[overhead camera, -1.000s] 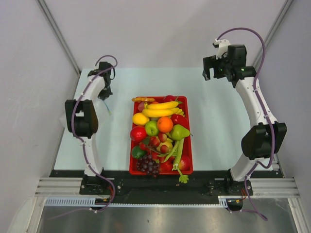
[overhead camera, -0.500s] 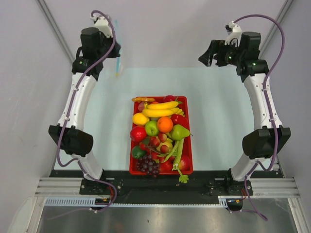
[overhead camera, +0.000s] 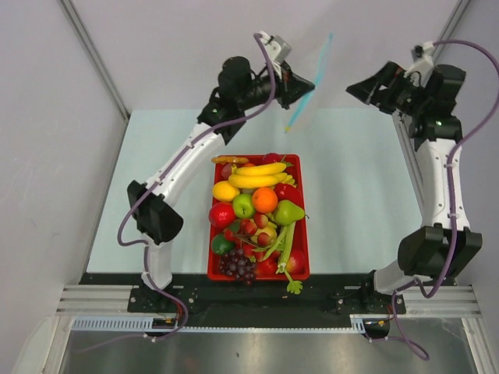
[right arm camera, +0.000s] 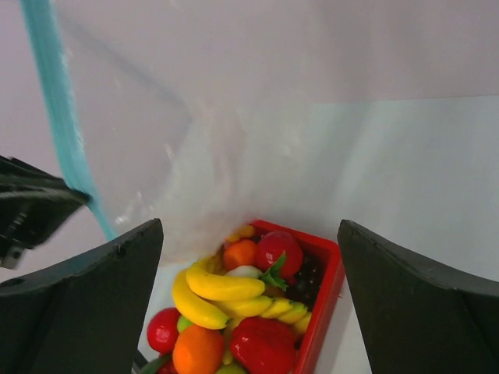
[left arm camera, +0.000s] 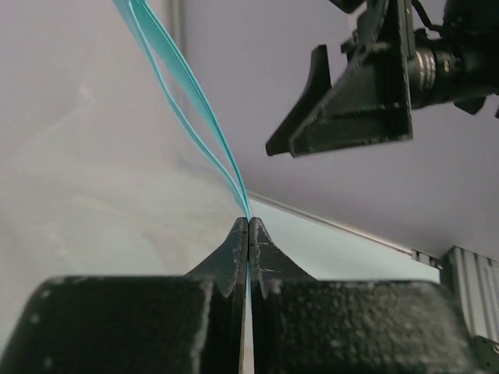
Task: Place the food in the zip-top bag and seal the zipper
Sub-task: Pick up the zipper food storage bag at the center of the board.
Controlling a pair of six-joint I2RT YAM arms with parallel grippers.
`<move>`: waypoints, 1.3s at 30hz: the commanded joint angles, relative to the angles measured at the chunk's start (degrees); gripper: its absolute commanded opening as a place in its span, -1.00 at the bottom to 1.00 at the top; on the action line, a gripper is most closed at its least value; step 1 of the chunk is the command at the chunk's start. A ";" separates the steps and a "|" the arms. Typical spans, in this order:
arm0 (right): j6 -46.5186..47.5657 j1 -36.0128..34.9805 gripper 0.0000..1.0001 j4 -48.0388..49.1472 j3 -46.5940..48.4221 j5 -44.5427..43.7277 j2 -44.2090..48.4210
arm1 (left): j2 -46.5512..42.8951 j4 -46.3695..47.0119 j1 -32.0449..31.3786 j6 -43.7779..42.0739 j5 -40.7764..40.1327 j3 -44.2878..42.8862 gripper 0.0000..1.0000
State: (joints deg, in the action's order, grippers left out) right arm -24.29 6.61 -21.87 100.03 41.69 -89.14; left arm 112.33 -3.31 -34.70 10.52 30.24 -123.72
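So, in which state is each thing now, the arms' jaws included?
left gripper, jaws shut on the zipper.
right gripper, jaws open, empty.
zip-top bag, held in the air, empty.
zipper, unsealed, strips apart.
food, all in the red tray.
red tray, full, on the table.

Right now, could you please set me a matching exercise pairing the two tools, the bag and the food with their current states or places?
Things:
1. left tool
2. right tool
3. zip-top bag
4. food

States or places:
A. piled in the red tray
B. open, holding nothing
C. held up off the table
D. shut on the zipper

Pairs: 1-D; 2-B; 3-C; 4-A
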 commanded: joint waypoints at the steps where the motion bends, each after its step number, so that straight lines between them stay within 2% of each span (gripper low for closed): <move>1: -12.18 5.50 1.00 12.80 -5.80 8.48 7.83 | 0.95 7.62 -3.70 0.64 4.31 -0.12 -1.00; 7: -10.60 6.31 0.98 8.43 -9.41 4.99 12.94 | 2.63 6.74 -7.39 -4.10 0.63 2.08 -1.00; 13: -8.76 6.66 0.66 1.94 -8.53 -6.07 14.88 | 0.79 6.56 -11.96 -15.17 -7.03 7.61 -1.00; 18: -6.56 6.40 0.57 -3.17 -8.71 -10.13 15.23 | 0.87 6.83 -13.73 -19.66 -13.45 8.67 -1.00; 24: -6.38 4.38 0.30 -8.01 -8.89 -15.67 14.00 | 0.78 7.09 -15.66 -24.84 -17.58 10.25 -0.99; 29: -6.12 1.74 0.25 -8.28 -9.24 -17.96 14.26 | 0.34 8.41 -17.51 -30.47 -21.44 13.41 -1.00; 35: -4.45 -0.90 0.20 -10.82 -9.76 -22.43 14.09 | -0.18 10.25 -17.68 -30.83 -24.44 16.31 -1.00; 39: -3.92 -1.51 -0.02 -12.93 -10.12 -25.52 13.03 | -0.98 11.48 -17.77 -30.65 -24.88 17.46 -1.00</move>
State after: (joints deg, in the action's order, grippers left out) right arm -29.69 5.67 -32.64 90.15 21.15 -75.42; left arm 115.09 3.90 -52.38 -18.70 7.35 -106.98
